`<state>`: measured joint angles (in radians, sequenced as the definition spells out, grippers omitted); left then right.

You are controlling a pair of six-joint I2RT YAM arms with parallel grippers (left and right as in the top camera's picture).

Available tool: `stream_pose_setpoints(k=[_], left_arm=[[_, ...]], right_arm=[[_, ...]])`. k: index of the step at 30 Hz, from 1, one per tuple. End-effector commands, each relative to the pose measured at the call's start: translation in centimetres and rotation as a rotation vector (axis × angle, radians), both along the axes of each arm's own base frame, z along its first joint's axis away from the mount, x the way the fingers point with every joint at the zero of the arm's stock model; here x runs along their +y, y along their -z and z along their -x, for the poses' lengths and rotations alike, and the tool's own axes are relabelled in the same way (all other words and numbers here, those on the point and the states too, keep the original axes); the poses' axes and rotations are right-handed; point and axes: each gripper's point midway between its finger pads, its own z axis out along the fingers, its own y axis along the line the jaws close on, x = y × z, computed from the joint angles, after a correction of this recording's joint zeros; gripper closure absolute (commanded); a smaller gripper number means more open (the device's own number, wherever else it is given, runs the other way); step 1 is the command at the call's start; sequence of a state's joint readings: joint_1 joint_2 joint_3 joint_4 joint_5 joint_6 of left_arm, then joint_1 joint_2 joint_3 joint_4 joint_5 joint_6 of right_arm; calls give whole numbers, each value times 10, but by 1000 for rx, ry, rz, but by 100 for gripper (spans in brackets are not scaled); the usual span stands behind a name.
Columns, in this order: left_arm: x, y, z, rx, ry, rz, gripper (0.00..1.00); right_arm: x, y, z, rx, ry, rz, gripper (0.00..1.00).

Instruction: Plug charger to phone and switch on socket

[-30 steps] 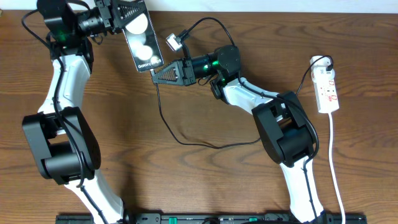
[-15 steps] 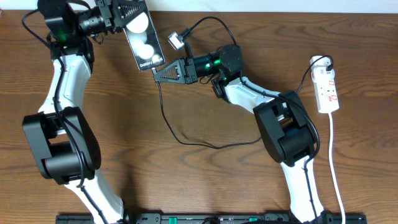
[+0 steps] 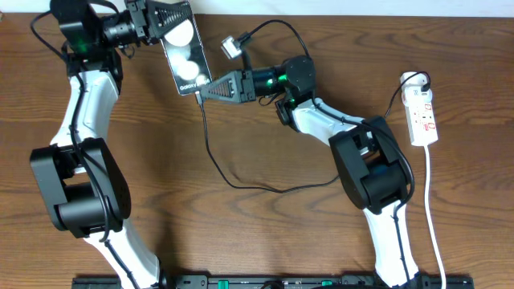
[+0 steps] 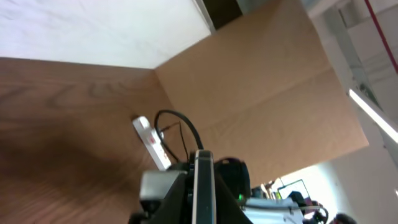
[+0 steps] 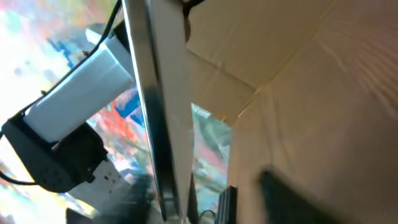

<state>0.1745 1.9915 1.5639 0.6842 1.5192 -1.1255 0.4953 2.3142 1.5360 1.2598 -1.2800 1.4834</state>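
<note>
Because the right tool (image 3: 206, 90) crowds the lower end of the phone (image 3: 188, 60), the plug tip of the charger (image 3: 207, 143) is hidden, and I cannot tell whether it sits in the port. The right tool is opening, though from overhead it is one dark wedge, and its own camera gives only a blurred, edge-on strip of the phone (image 5: 155, 106). The left tool (image 3: 167, 18) is clenched on the phone's upper end, covering that end. Part of the charger disappears under the right arm.

The phone is held above the table (image 3: 265, 241) near the far left corner, face up. Its long axis runs from the far edge toward the near edge, with the free end tilted a little toward the right edge. The socket (image 3: 423, 112) lies by the right edge, well apart from the phone, lengthwise far to near, its cord (image 3: 434, 225) trailing to the near edge.
</note>
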Motion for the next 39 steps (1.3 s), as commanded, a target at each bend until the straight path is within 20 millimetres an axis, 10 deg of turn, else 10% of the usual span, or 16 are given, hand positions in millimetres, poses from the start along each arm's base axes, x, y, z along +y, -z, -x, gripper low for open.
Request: stream_pose_setpoints(k=[1, 14, 24, 39], left_arm=[[2, -14, 8, -46, 15, -13, 93], [58, -14, 1, -43, -103, -15, 92], [91, -13, 5, -37, -144, -21, 92], [92, -13, 5, -38, -147, -21, 92]], right_arm=[[-4, -8, -11, -5, 52, -26, 1], [-9, 1, -7, -125, 22, -16, 1], [-23, 84, -41, 75, 112, 223, 1], [-74, 123, -61, 62, 367, 594, 1]])
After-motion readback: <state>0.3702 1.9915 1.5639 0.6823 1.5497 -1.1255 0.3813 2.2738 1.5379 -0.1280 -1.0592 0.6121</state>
